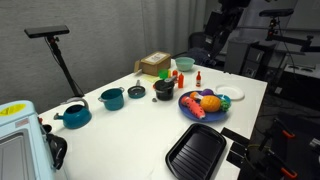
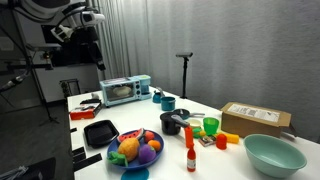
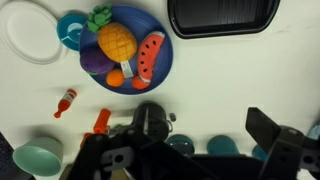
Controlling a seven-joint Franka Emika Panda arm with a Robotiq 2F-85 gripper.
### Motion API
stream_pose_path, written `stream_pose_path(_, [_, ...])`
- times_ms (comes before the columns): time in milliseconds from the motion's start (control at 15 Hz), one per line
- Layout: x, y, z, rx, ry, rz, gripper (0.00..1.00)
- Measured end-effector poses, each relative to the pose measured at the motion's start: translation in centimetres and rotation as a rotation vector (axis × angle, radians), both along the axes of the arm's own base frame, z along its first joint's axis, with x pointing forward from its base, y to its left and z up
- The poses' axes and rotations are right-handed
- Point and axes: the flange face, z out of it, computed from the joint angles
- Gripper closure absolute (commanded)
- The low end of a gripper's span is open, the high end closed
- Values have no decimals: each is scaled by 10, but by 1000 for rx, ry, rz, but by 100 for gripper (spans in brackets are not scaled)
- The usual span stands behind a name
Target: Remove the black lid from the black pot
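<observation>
Closest to us in an exterior view, a toaster oven (image 1: 15,140) is sitting at the near corner of a white table (image 1: 120,145). A black grill pan (image 1: 196,152) is lying by the near edge. We are looking across a lab-like room, with a grey curtain (image 1: 110,30) hanging behind the table. Mid-table, the black pot (image 1: 163,92) is standing upright between a teal pot (image 1: 112,97) and a blue plate (image 1: 183,106) of toy food, apart from both. The black lid (image 1: 163,86) is appearing to lie flat across the pot's mouth, facing up. Being round, it is showing no long axis, and we are not making out its knob. The arm (image 1: 225,25) is hanging high over the far end, well apart from the pot.

In an exterior view, a teal bowl (image 2: 272,155) and a red bottle (image 2: 190,157) are lying nearest us. A green cup (image 2: 210,126) is standing just beyond them, and the pot is sitting near the cup, toward the middle of the table.

In the wrist view we are looking straight down. The gripper (image 3: 180,135) is filling the lower edge, its fingers (image 3: 275,140) standing wide apart and holding nothing. The pot is showing as a dark round disc just below the plate, near the middle of the frame, and the gripper is not touching it.
</observation>
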Motion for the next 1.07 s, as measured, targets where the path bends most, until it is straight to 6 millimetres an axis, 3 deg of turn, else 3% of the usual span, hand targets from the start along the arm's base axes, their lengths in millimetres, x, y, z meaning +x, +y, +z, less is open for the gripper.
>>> stream_pose_path(333, [57, -50, -25, -70, 28, -137, 0])
stream_pose_path(600, [103, -64, -39, -73, 22, -162, 0])
stream_pose_path(1067, [112, -53, -35, -63, 8, -141, 0])
